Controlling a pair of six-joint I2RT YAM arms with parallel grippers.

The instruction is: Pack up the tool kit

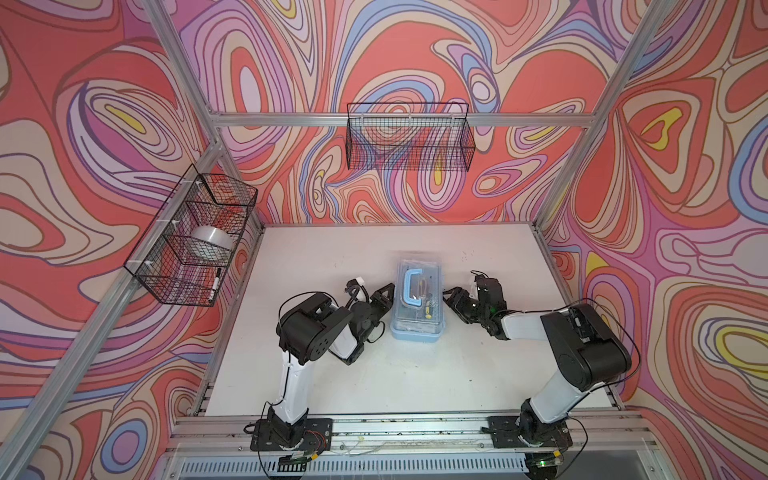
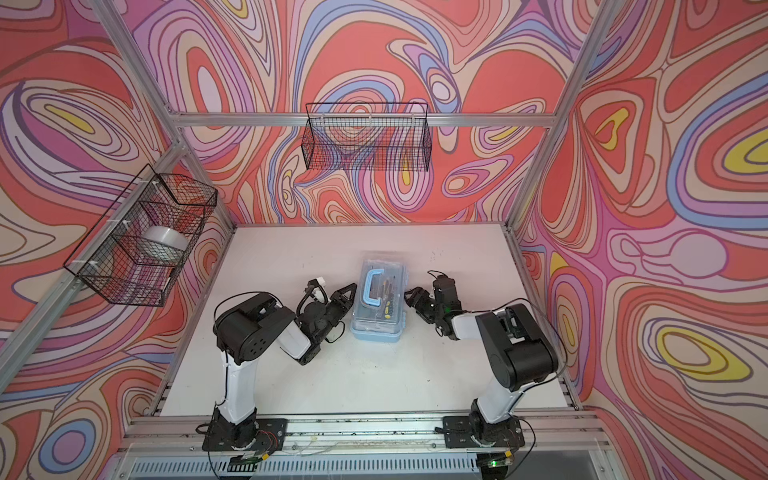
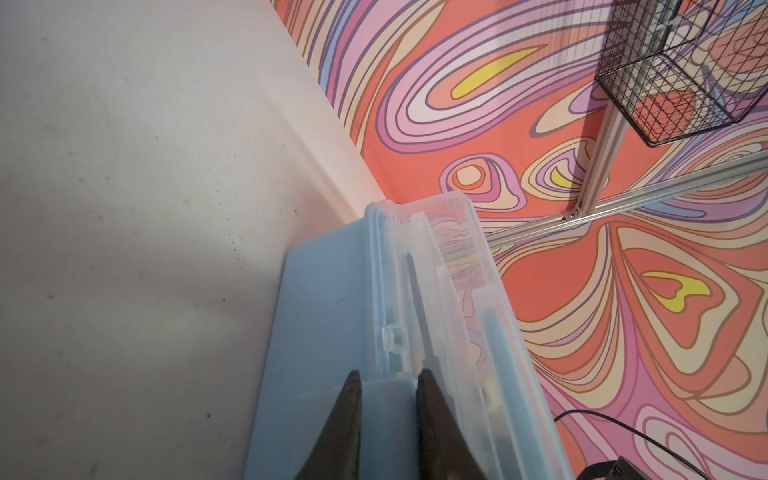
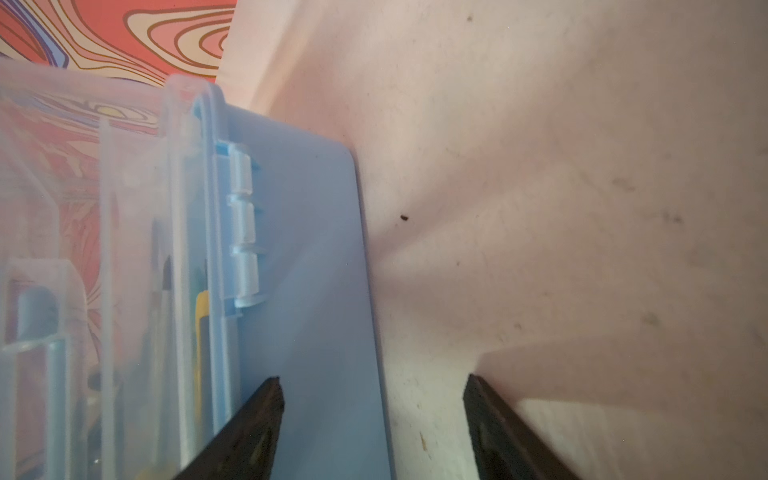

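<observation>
The tool kit box sat closed near the middle of the white table, its clear lid down on the light-blue base and the blue handle lying flat on top. Through the lid some tools showed dimly, among them a yellow-handled one (the rest were too blurred to name). The left gripper was up against the box's left long side, its two dark fingertips drawn close together with only a narrow gap, set on the seam of lid and base just beside a small clear clasp; whether they actually pinched anything I could not tell. The right gripper stood at the opposite long side, by the hinge, with its fingers spread wide: one lay over the blue wall of the base, the other hung above bare table, nothing held between them. A black wire basket hung on the back wall, and another on the left wall held a roll of tape and a marker.
</observation>
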